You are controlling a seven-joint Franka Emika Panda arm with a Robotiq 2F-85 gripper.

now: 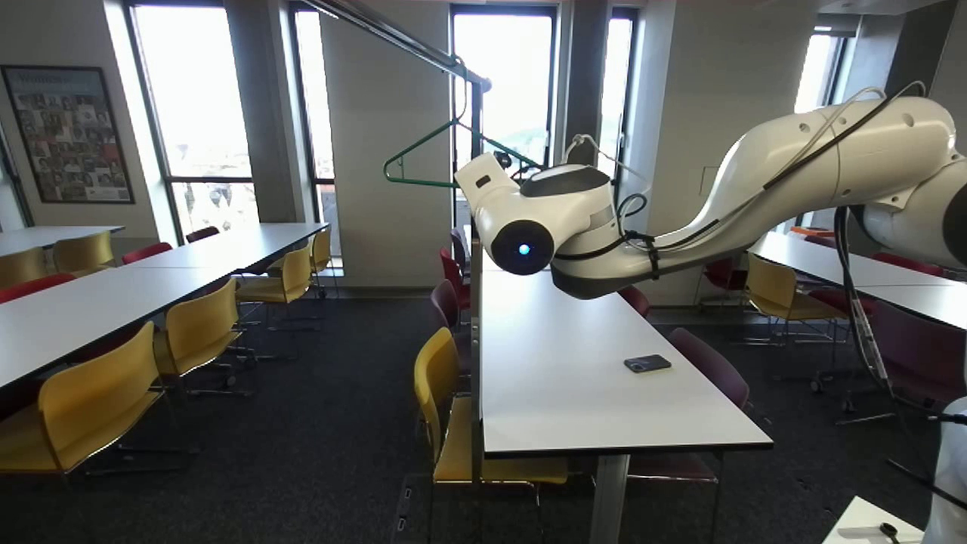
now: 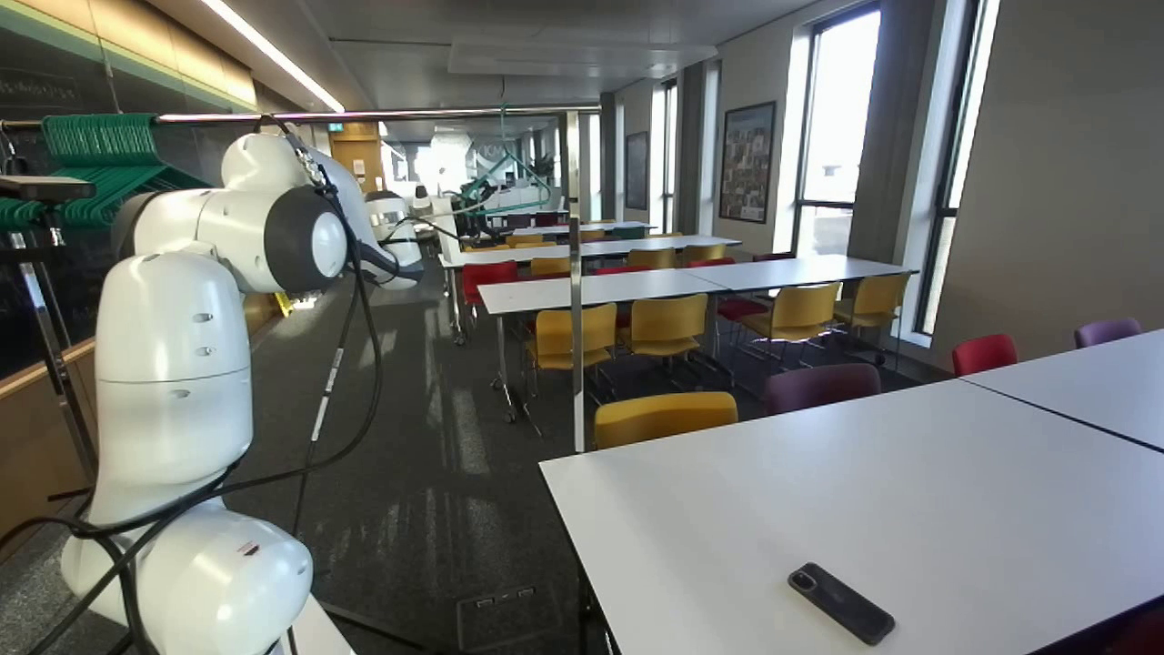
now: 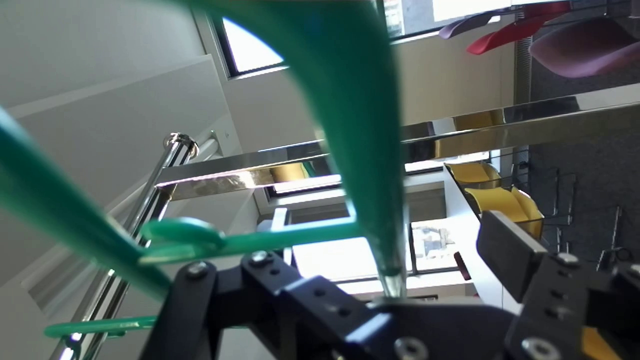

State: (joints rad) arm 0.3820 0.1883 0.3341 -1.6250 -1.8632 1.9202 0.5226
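1. Two fingers (image 3: 509, 257) make up my pincer (image 3: 357, 265), and they stand wide apart, not pinching anything I can see.
2. The thing by me is a green hanger (image 3: 360, 140). It hangs from the metal rail (image 2: 364, 115), up high. In the wrist view its bar shows in the gap between my fingers; I can't tell if it touches me.
3. To do this bit well, I think I should go slow and keep my fingers wide, with the bar in the middle. A bump could make it swing or hop off the rail.
4. Now I count. Hangers: one near me, plus a bunch of hangers (image 2: 100, 141) further along, too squashed up to count.
5. Rails: one. Posts: one shiny post (image 2: 576, 273) near the hanger, as far as I see.
6. Phones: one phone (image 2: 841, 602), lying flat on the white surface (image 2: 909, 455).
7. Chairs along the surface's far side, in an exterior view: one yellow chair (image 2: 666, 420), two purple chairs (image 2: 823, 388) and one red chair (image 2: 985, 355).
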